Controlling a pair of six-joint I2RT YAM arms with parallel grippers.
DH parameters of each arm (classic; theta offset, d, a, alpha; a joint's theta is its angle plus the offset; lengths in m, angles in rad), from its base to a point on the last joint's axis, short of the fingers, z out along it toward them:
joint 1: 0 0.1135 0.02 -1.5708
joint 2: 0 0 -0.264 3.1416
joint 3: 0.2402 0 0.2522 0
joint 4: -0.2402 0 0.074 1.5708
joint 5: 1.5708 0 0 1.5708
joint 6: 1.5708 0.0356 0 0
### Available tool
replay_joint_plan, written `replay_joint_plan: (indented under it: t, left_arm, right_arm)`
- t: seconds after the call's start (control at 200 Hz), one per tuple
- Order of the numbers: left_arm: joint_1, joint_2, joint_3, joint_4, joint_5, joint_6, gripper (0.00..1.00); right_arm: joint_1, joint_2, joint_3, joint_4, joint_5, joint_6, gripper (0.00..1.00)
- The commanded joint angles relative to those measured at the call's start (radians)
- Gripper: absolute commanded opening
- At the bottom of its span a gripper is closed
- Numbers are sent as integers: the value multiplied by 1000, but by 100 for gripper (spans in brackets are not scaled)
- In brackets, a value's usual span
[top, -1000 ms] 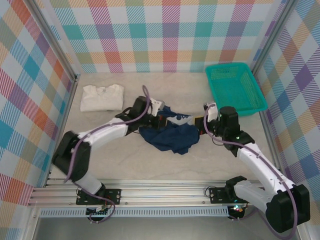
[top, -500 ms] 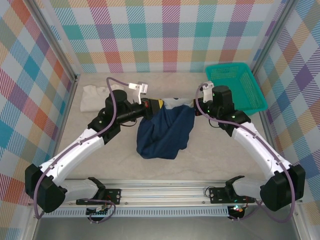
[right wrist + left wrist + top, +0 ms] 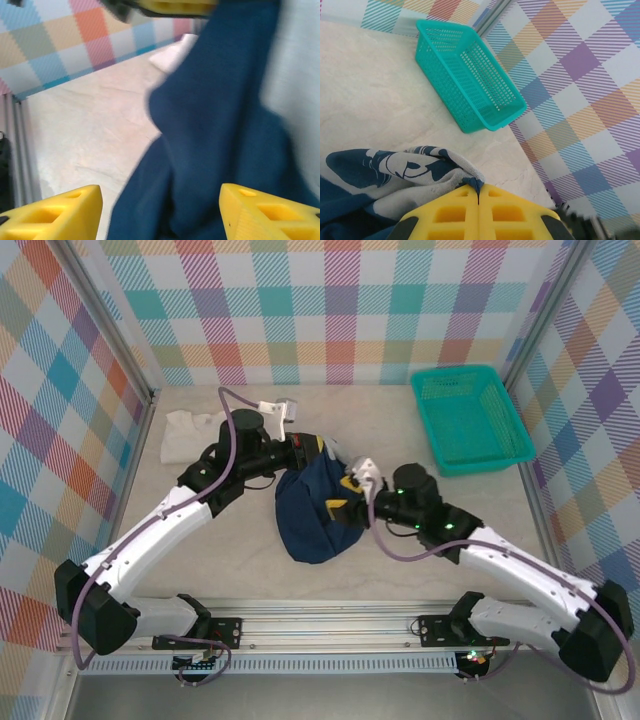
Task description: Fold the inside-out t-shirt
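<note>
Right now you are at the opening step: getting the t-shirt [image 3: 312,515] spread out before any fold can be made. It sits mid-table as a bunched navy heap, with its upper edge lifted off the table [image 3: 250,562]. Your left gripper [image 3: 478,189] is pinched tight on that edge, where a pale printed patch of cloth shows just beside the fingers. Your right gripper [image 3: 159,194] stands wide, holding nothing, with navy cloth hanging just ahead of it and between its fingers. The green basket [image 3: 468,418] and the white shirt [image 3: 195,432] lie well apart from the work.

Next, I judge, you need a second hold. Bring the right gripper onto a clear edge, a hem or a shoulder rather than a thick fold, and close there. Then draw the two arms apart so the cloth lies flat.
</note>
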Motion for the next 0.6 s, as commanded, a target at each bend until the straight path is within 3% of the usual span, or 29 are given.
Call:
replay_joint_plan:
  t: [0.0,0.165,0.23,0.36,0.435,0.595]
  left_arm:
    - [-9,2,42,8,4,-37,0]
    - [-11,-1,40,1,-11,-59,0]
    - [-10,-4,35,0,-16,-62,0]
    - [-10,-8,31,-17,-55,-63,0]
    - [-9,-13,31,-25,-73,-67,0]
    - [-8,-16,28,-10,-79,-85,0]
  right_arm:
    - [69,104,51,180,110,-25,63]
    - [147,249,122,253,408,-32,65]
    - [160,281,130,306,459,-31,64]
    - [179,320,146,364,642,-18,47]
    - [179,315,130,397,677,-23,41]
    - [179,346,141,413,684,-32,44]
